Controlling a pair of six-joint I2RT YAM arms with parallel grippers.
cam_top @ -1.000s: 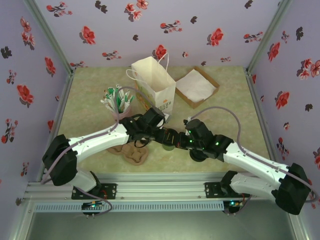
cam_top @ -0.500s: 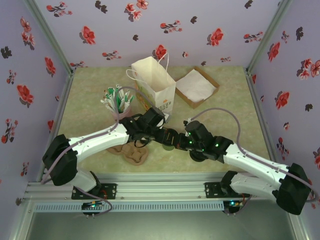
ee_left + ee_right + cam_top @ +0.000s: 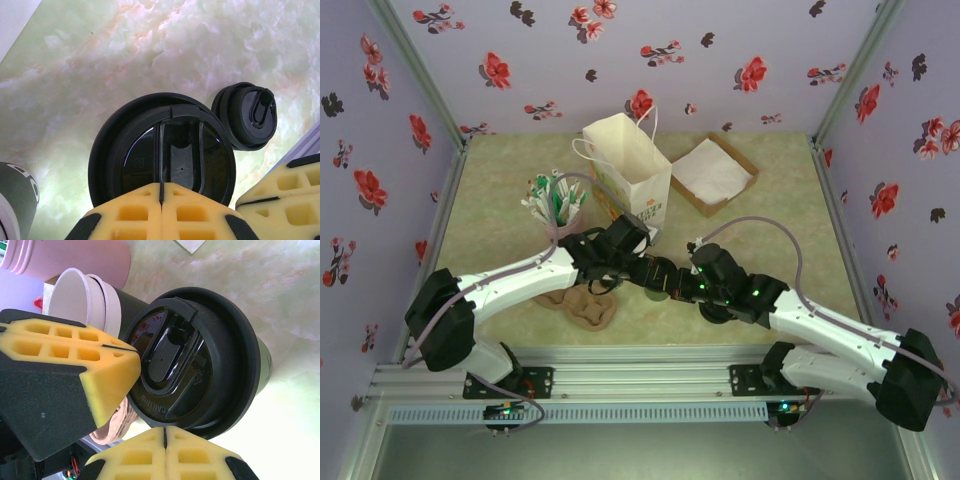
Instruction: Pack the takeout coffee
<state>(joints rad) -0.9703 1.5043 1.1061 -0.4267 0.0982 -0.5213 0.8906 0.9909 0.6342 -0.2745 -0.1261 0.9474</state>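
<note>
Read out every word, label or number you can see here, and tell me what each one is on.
"CAUTION": raised letters along the rim of the black lid, seen in the right wrist view.
Paper bag: some print low on its front, too small to read.
Dark cup at the lower left of the left wrist view: part of a white letter, cut off by the frame, not readable.
</note>
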